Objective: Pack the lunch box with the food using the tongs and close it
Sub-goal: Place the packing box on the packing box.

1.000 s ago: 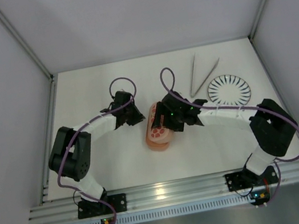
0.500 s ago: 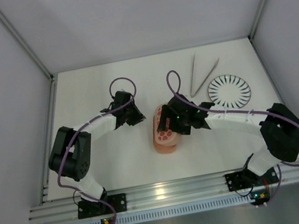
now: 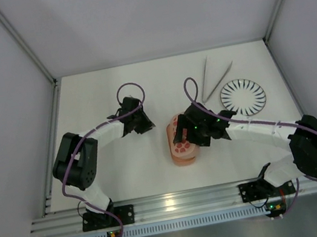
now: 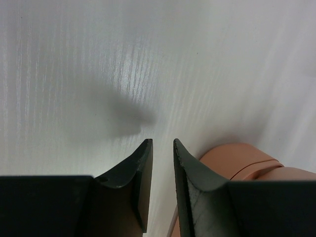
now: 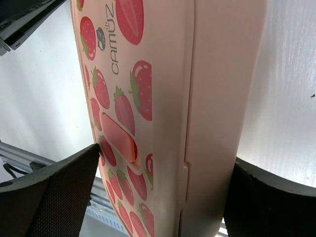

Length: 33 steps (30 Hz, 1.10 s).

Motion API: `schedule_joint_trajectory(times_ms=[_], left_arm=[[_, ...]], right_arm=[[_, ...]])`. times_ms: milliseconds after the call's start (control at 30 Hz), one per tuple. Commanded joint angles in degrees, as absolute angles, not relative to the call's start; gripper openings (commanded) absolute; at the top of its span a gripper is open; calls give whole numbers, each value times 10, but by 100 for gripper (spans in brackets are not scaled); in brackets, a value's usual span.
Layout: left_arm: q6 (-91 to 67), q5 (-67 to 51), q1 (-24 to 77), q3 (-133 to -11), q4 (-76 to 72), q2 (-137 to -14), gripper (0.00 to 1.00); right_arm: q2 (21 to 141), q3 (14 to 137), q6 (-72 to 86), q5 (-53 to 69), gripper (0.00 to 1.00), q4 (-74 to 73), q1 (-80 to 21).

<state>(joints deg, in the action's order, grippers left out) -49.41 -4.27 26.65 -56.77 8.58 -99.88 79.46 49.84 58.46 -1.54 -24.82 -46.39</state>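
The closed salmon-pink lunch box (image 3: 183,151), its lid printed with strawberries, sits mid-table. My right gripper (image 3: 186,133) straddles it. In the right wrist view the lunch box (image 5: 197,74) fills the wide gap of my right gripper (image 5: 163,155), with one finger (image 5: 74,177) against the lid face and the other on the far side. My left gripper (image 3: 144,123) hovers just left of the box, its jaws a narrow slit apart and holding nothing. In the left wrist view the left gripper (image 4: 163,143) has the lunch box (image 4: 237,158) beside its right finger. The silvery tongs (image 3: 213,79) lie at the back. No food shows.
A round white plate with black radial stripes (image 3: 242,96) stands at the back right, next to the tongs. Grey walls close the table on three sides. The metal rail (image 3: 185,200) with both arm bases runs along the near edge.
My right gripper and the lunch box have shifted right and a little toward the near edge, with the arm folding in. The left arm has hardly moved.
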Motion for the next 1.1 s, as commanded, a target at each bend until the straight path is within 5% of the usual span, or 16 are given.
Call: schedule_joint_trajectory(times_ms=[0, 1067], left_arm=[[-498, -47, 266, -571, 65, -1001, 29], [-496, -61, 265, -577, 54, -1018, 30]], right_arm=[[778, 494, 567, -34, 91, -320, -472], [782, 550, 501, -56, 100, -398, -475]])
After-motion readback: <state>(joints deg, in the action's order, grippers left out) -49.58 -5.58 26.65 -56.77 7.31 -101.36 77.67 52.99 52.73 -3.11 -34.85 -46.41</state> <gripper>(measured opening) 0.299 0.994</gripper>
